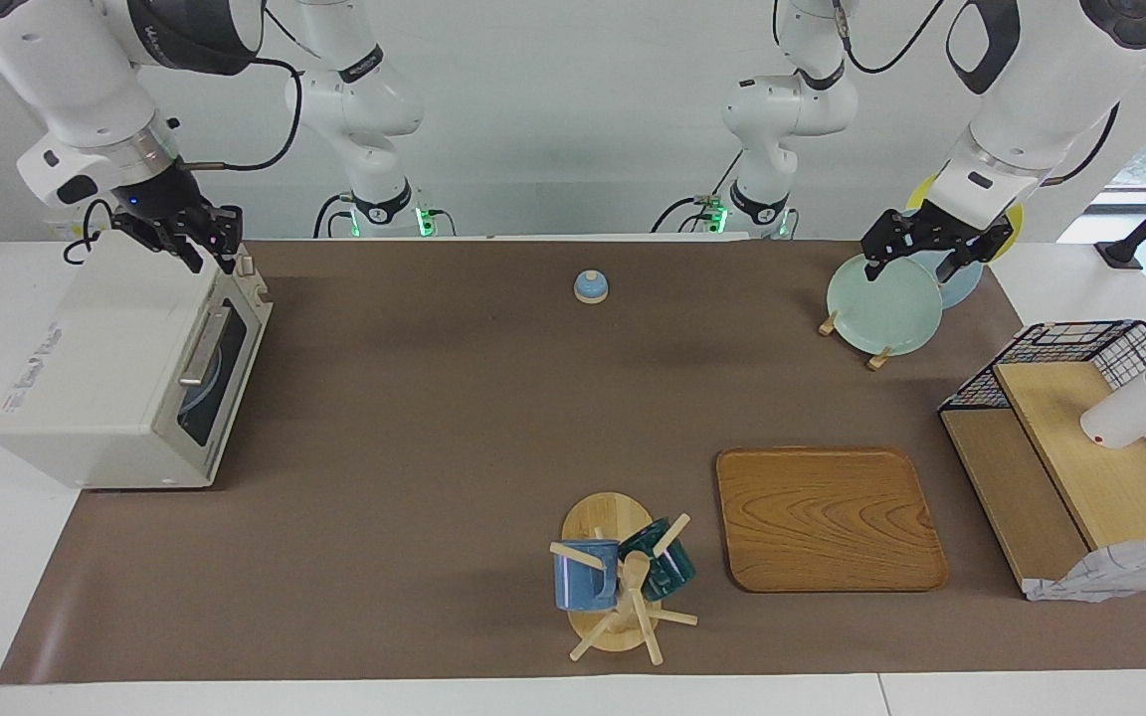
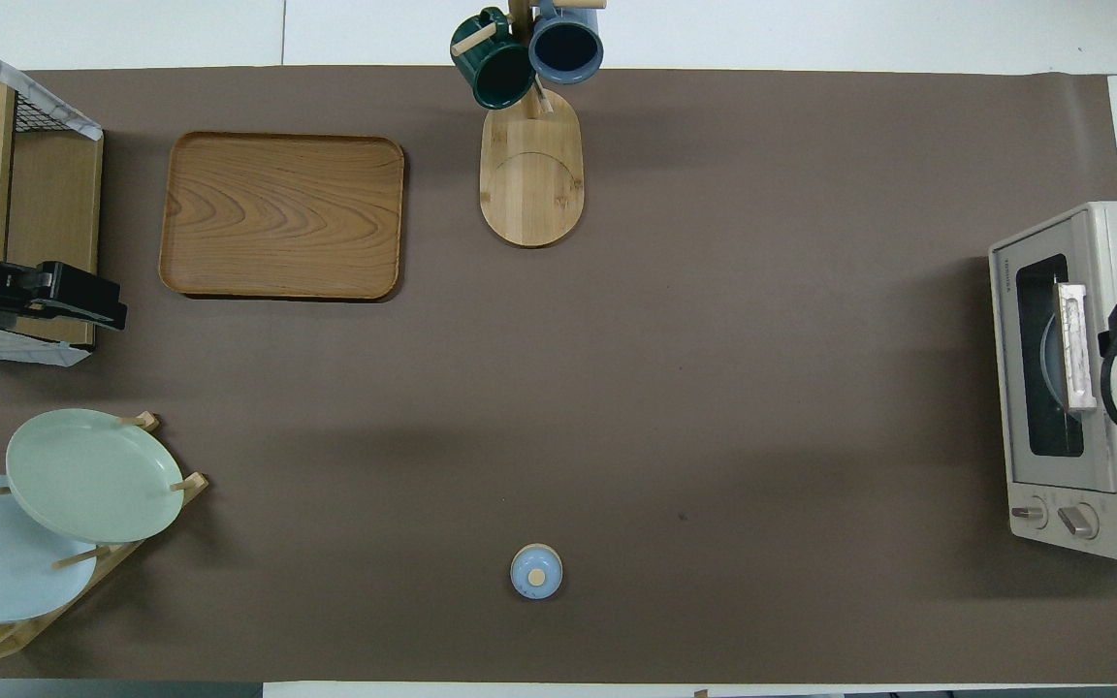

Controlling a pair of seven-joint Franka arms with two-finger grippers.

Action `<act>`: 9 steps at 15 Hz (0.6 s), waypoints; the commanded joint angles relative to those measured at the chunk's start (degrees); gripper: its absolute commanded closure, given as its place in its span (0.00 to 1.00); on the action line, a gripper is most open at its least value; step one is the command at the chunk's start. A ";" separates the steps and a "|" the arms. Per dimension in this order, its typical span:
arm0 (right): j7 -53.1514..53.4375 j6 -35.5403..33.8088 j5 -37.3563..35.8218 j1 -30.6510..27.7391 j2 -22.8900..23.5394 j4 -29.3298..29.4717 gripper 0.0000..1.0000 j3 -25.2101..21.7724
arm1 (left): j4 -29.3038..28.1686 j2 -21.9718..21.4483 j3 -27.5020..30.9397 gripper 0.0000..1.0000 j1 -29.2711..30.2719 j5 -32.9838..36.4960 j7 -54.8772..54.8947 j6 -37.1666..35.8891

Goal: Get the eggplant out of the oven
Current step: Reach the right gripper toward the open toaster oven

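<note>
1. The oven (image 1: 125, 368) is taken as the landmark. It stands at the right arm's end of the table with its door shut, and the eggplant is not visible through the dark glass, so it can only be presumed to lie inside. Its exact position on the rack cannot be judged.
2. The right gripper (image 1: 197, 237) is held over the oven's top, near the middle of the front edge, with its fingers drawn together on nothing. If the door handle (image 1: 203, 346) is approached in that pinched state, it would likely be pushed rather than gripped.
3. The handle lies on the oven's front, below the gripper. A descent begun too close to the top edge could knock the casing and shift the whole oven.
4. A door pulled off its arc might slip from the fingers and snap shut.
5. The left gripper (image 1: 921, 249) waits, fingers spread, beside the plate rack (image 1: 881, 308), well apart from the oven. A careless move there could tip the leaning plates.
</note>
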 commanded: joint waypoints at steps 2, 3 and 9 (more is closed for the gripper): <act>2.08 9.72 -2.19 -2.33 -1.60 -9.54 1.00 0.32 | -0.43 -0.71 -0.27 0.00 0.38 1.01 -0.04 -0.73; 3.76 9.99 -3.68 -2.33 -0.72 -10.07 1.00 0.32 | -0.43 -0.71 -0.27 0.00 0.38 1.01 -0.12 -0.73; 4.83 10.34 -9.41 -2.33 0.78 -10.68 1.00 0.32 | -0.43 -0.71 -0.27 0.00 0.38 1.01 -0.03 -0.73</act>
